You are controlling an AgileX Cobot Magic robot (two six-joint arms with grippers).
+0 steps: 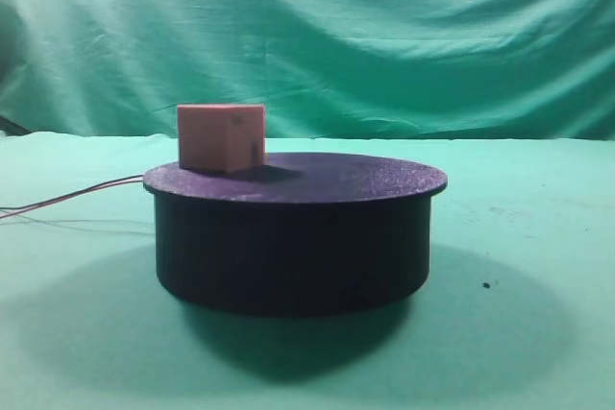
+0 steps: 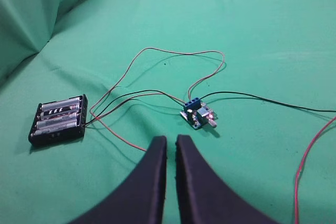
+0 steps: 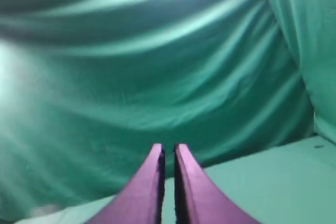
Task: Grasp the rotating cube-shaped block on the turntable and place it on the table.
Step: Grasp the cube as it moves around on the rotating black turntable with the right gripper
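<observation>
The pinkish-tan cube-shaped block (image 1: pixel 221 137) sits on the left part of the turntable's (image 1: pixel 293 232) speckled dark top, in the exterior high view. The turntable stands on the green table (image 1: pixel 538 266). Neither gripper shows in that view. My left gripper (image 2: pixel 171 141) is shut and empty, with only a thin gap between its black fingers; it hangs above the green cloth, near a small circuit board. My right gripper (image 3: pixel 168 149) is shut and empty and points at the wrinkled green backdrop. The block and the turntable are out of both wrist views.
A black battery holder (image 2: pixel 59 120) lies left of my left gripper. A small blue circuit board (image 2: pixel 198 114) lies just ahead of it. Red and black wires (image 2: pixel 157 52) loop between them and trail right. Wires (image 1: pixel 67 201) run left from the turntable.
</observation>
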